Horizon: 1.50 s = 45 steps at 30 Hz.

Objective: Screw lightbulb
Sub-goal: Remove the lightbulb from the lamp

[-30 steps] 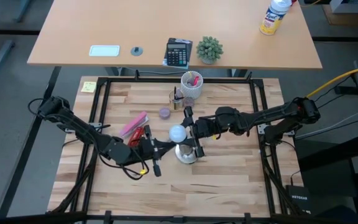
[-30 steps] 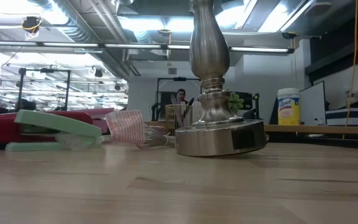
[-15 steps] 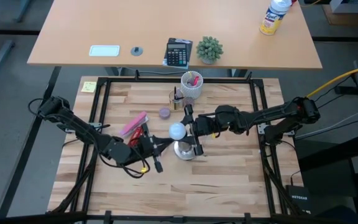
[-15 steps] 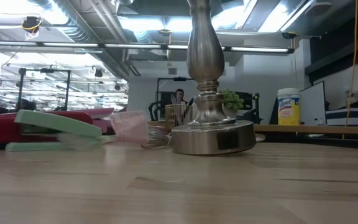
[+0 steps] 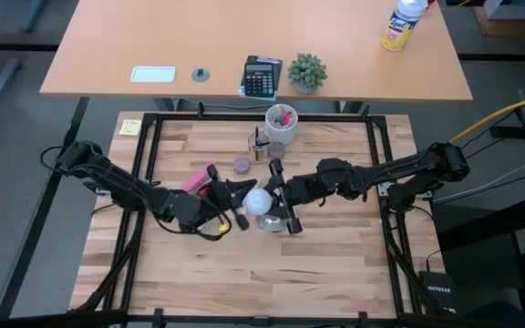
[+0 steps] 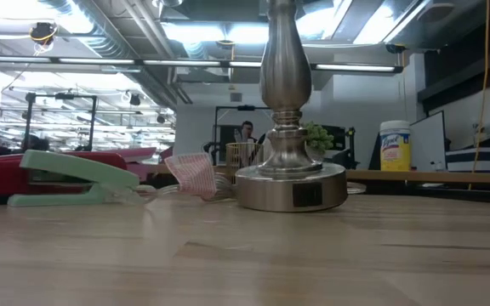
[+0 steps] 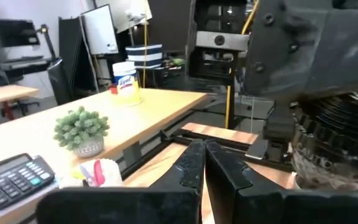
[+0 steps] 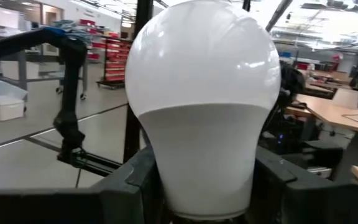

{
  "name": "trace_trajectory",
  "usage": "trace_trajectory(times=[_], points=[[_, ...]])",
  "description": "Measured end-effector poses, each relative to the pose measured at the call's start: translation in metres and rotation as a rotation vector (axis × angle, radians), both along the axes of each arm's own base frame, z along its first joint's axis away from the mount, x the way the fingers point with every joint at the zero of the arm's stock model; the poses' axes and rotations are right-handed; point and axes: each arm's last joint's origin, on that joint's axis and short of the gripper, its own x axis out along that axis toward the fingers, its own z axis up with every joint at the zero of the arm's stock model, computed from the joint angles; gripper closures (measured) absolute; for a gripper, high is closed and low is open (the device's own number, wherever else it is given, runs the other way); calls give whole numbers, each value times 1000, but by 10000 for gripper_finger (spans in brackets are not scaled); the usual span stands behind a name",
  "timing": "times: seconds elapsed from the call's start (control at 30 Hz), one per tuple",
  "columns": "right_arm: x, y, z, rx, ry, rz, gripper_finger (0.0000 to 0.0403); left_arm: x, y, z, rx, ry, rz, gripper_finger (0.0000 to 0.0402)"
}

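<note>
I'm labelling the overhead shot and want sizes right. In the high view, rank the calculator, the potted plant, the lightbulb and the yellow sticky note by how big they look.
Largest to smallest:
1. calculator
2. potted plant, nearly as big as the calculator, so those two are close
3. lightbulb
4. yellow sticky note, close to the bulb in size; unsure

Wooden table (image 5: 326, 255) with socket stand (image 6: 290, 183)

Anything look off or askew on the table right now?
Nothing stands out. The socket stand sits upright and flat on the table. The lightbulb is above it, between the right tool's fingers, and the shut left tool is beside it.
</note>
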Motion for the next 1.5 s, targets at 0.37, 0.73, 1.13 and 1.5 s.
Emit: trace_trajectory(times=[0.37,0.73,1.13,1.5], points=[[0,-2,6,-4,-65,-51,237,-19,-6,18,47,-2,6,396],[-2,-3,11,4,-122,-70,237,-25,-16,20,50,-2,-34,396],[-15,-5,31,28,-223,-84,237,-28,-22,20,49,-3,-56,396],[-69,-23,63,-19,-106,-356,237,-28,-23,20,54,-1,-59,396]])
